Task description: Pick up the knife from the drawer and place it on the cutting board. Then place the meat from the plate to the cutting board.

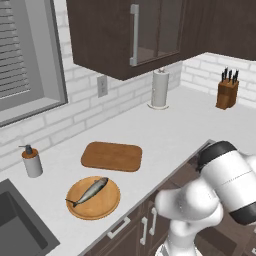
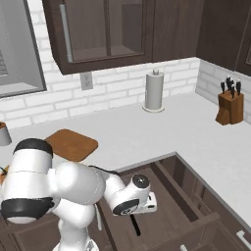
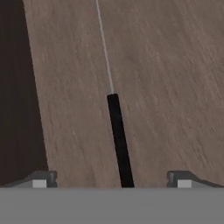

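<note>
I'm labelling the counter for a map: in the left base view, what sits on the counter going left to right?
Soap dispenser → plate with the fish → cutting board → paper towel roll → knife block.

You have a white counter [image 1: 175,130] carrying a brown cutting board [image 1: 112,156], with a round plate [image 1: 93,198] just beside it near the front edge and a fish [image 1: 90,191] lying on that plate. A soap dispenser [image 1: 32,161], paper towel roll [image 1: 160,88] and knife block [image 1: 227,91] stand further back. In the open drawer [image 2: 171,206], a knife [image 3: 119,135] lies flat on its wooden floor.
</note>
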You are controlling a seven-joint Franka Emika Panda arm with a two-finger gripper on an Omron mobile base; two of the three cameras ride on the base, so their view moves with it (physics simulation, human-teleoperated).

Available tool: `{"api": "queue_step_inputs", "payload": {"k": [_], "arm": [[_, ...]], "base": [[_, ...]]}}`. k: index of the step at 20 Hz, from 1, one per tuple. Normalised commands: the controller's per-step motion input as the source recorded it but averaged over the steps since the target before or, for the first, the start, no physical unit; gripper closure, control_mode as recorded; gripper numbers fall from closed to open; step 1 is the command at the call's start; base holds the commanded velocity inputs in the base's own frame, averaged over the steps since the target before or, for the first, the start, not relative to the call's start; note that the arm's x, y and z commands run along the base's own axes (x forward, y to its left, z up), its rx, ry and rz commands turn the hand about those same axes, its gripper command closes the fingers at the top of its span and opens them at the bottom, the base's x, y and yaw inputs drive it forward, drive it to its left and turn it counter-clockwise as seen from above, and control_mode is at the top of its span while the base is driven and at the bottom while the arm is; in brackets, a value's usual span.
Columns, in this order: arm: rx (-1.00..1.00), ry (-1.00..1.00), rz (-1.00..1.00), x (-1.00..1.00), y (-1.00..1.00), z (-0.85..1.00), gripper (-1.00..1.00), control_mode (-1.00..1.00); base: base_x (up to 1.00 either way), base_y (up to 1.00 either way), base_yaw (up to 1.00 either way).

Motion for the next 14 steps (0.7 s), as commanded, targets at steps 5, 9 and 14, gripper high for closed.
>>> {"api": "queue_step_inputs", "payload": {"k": [5,9,14], "arm": [[0.09,0.00,0.14,-0.03,-0.74,0.03,-1.00,-1.00],[0.00,0.00,0.06,0.08,-0.16,0.00,-1.00,-1.00],[0.00,0.02,0.01,0.10,0.05,0.00,-1.00,-1.00]], "base": [[0.00,0.00,0.00],[0.00,0.00,0.00],[0.00,0.00,0.00]]}}
